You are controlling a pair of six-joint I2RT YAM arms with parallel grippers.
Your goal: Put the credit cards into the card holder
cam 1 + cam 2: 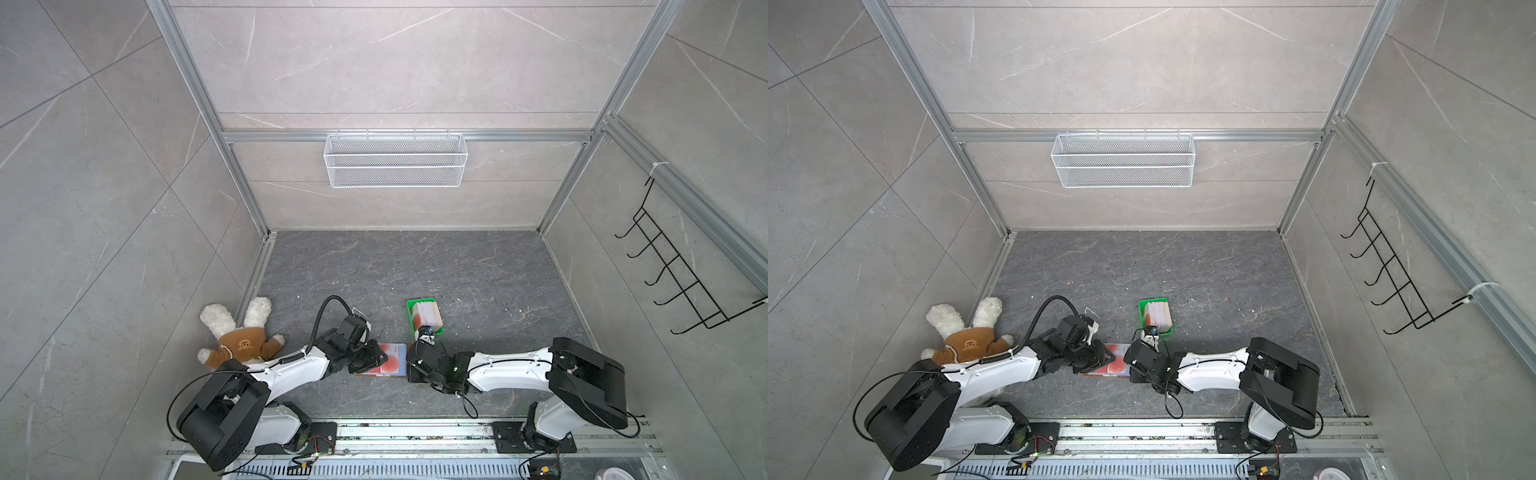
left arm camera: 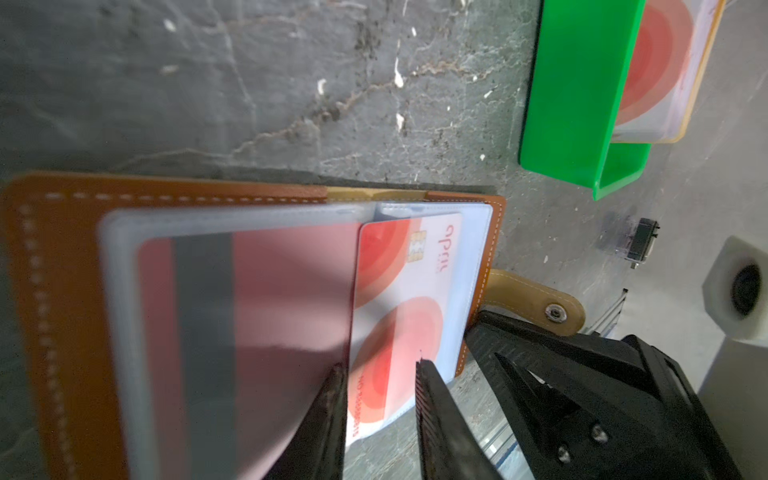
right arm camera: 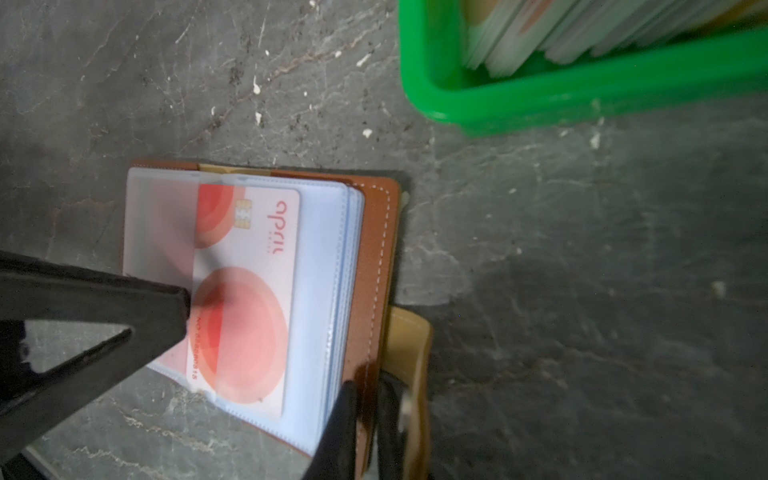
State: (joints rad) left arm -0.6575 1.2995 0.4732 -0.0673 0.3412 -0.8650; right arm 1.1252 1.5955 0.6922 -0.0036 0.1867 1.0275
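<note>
- The card holder (image 2: pixel 54 291) (image 3: pixel 374 249) lies open and flat on the grey surface (image 1: pixel 415 266), between the two arms in a top view (image 1: pixel 395 353). Its clear sleeves face up.
- A pale card (image 2: pixel 399 332) (image 3: pixel 245 311) with red-orange circles lies face up on the card holder's stack of sleeves. A half-turned sleeve page overlaps one long side of it. Whether the card sits fully inside a sleeve cannot be told.
- That turned page holds a red card (image 2: pixel 249 311) with a dark stripe.
- The left tool (image 2: pixel 380 365) hangs over the pale card with its jaws a little apart and nothing clamped between them. One finger (image 3: pixel 166 307) rests at the edge of the turned page.
- The right tool (image 3: pixel 368 395) pinches the card holder's leather cover at its outer edge, just beside the snap tab (image 2: pixel 540 303) (image 3: pixel 411 345), which lies flat beyond that edge.
- The remaining credit cards (image 1: pixel 426 313) (image 1: pixel 1158 313) (image 3: pixel 540 33) stand on edge in a green tray (image 2: pixel 573 104) (image 3: pixel 582 91). The tray is near the card holder, beyond its far edge on the right arm's side.
- A plush toy (image 1: pixel 239 332) lies well apart from the card holder, on the left arm's side.
</note>
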